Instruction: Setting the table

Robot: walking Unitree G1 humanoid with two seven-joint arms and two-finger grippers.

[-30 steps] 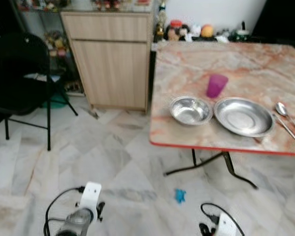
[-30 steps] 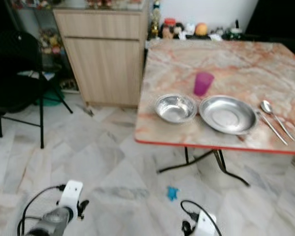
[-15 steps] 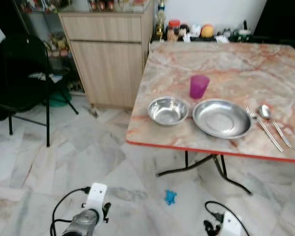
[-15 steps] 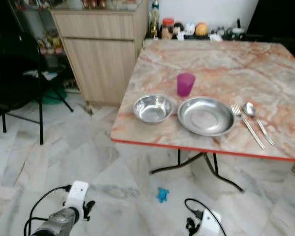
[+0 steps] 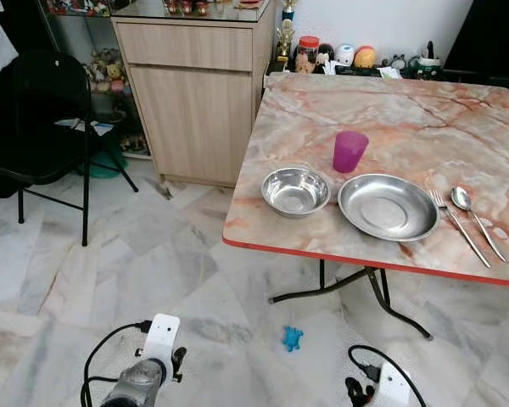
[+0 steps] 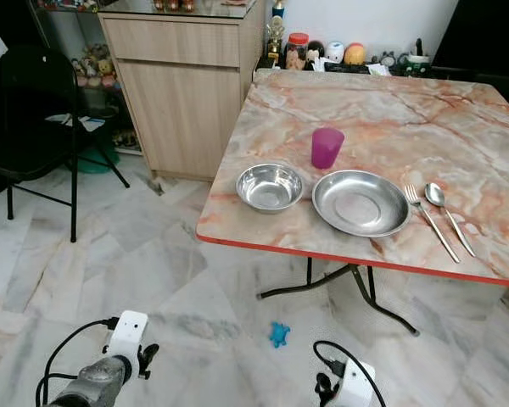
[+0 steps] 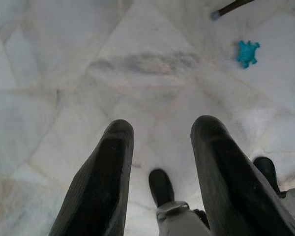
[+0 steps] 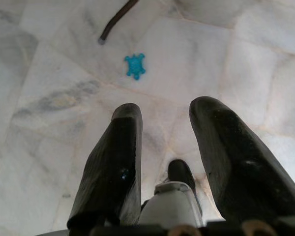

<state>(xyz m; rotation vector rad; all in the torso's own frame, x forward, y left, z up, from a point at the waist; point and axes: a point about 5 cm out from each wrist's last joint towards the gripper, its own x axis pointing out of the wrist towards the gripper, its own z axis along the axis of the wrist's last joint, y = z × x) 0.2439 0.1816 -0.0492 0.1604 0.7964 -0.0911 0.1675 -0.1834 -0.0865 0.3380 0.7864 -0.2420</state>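
A marble-patterned bench (image 5: 390, 110) with a red edge fills the upper right of the frame, beside a wooden cabinet (image 5: 199, 93) at upper centre and a black folding chair (image 5: 34, 119) at upper left. Near the bench's front edge stand a steel plate (image 5: 387, 206), a steel bowl (image 5: 295, 190) just left of it, and a purple cup (image 5: 349, 151) behind them. A fork (image 5: 456, 225) and spoon (image 5: 476, 219) lie right of the plate. A small blue toy (image 5: 292, 338) lies on the floor. Both arms hang low: the left end effector (image 7: 160, 147) and right end effector (image 8: 164, 132) have their fingers spread and hold nothing.
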